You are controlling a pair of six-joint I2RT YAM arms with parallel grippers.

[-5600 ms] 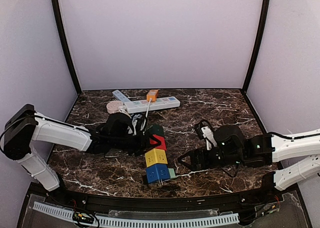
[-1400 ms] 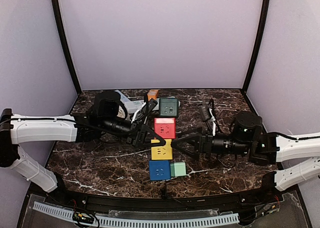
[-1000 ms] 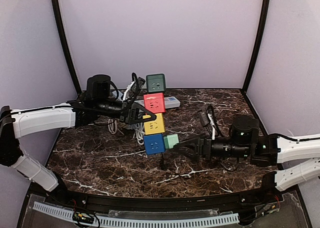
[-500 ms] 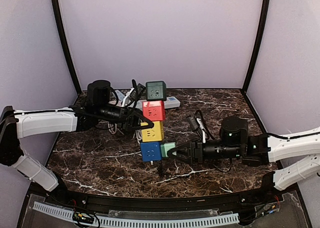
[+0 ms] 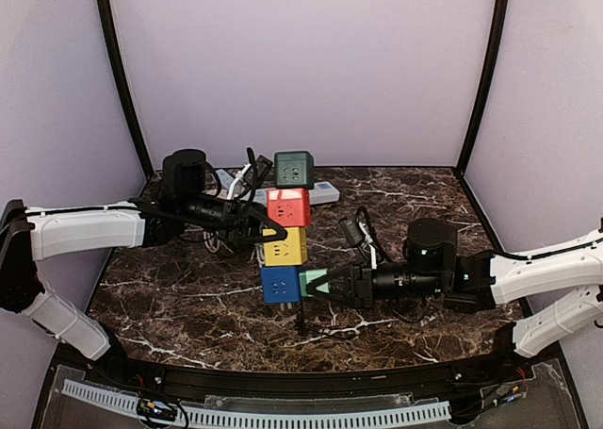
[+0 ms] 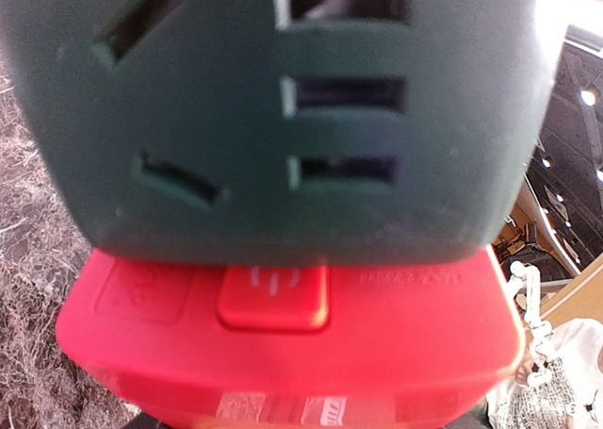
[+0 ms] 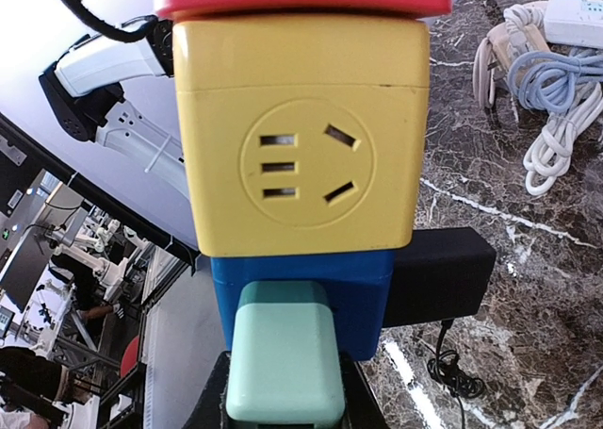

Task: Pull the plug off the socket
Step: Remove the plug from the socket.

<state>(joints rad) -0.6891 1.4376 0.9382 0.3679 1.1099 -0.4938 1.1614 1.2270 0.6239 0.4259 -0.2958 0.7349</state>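
The socket is a stack of four cubes held up off the table: dark green (image 5: 294,170), red (image 5: 288,207), yellow (image 5: 284,245) and blue (image 5: 281,284). My left gripper (image 5: 261,227) grips the stack from the left, about the red and yellow cubes. Its fingers are hidden in the left wrist view, which the green cube (image 6: 283,99) and red cube (image 6: 283,344) fill. A mint-green plug (image 5: 315,280) sticks out of the blue cube's right side. My right gripper (image 5: 322,285) is shut on that plug (image 7: 283,354), one black finger (image 7: 209,405) on each side.
A black adapter (image 7: 438,273) sits in another face of the blue cube (image 7: 367,302), its thin cord (image 5: 301,318) hanging down to the marble table (image 5: 188,297). A white power strip (image 5: 322,193) and coiled white cables (image 7: 542,118) lie at the back.
My right gripper has moved left onto the mint plug and closed on it. The socket stack has gone up and a little to the left in the left gripper.
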